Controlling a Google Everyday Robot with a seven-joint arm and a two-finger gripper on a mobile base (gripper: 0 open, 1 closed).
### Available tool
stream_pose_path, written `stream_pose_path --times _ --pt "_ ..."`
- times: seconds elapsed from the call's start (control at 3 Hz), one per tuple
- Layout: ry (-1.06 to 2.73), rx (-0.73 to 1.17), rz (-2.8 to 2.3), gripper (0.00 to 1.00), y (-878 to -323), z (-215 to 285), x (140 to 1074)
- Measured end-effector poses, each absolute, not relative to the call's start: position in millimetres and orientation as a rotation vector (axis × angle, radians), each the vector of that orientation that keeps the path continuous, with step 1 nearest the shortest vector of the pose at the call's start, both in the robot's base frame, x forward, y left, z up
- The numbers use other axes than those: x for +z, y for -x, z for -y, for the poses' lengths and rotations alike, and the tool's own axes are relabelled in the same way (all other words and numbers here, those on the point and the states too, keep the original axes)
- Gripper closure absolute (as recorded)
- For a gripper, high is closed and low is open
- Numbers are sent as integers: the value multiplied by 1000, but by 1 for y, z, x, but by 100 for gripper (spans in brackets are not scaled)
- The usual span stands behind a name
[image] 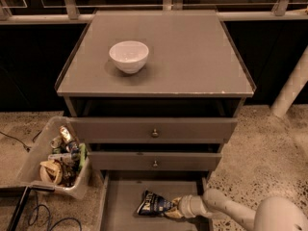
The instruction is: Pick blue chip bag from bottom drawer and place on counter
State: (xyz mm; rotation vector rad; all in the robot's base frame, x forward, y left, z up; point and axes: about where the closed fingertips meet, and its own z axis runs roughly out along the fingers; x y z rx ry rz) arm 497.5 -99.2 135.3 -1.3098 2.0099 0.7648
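The blue chip bag [150, 204] lies on the flat grey floor of the open bottom drawer [122, 203], near its middle. My gripper [171, 210] reaches in from the lower right on a pale arm and sits against the bag's right end. The counter [192, 57] is the grey square top of the cabinet above, with a chipped front edge.
A white bowl [129, 56] stands on the counter's left half. Two knobbed drawers [154, 129] sit above the open one. A white bin of clutter [57, 158] stands on the floor at the left, with cables beside it. A white pole [291, 88] leans at the right.
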Motion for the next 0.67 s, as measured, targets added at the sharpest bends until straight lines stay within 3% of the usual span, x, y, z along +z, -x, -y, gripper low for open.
stream_pose_path --times 0.67 --pt "1314 732 -1879 100 -484 137 221"
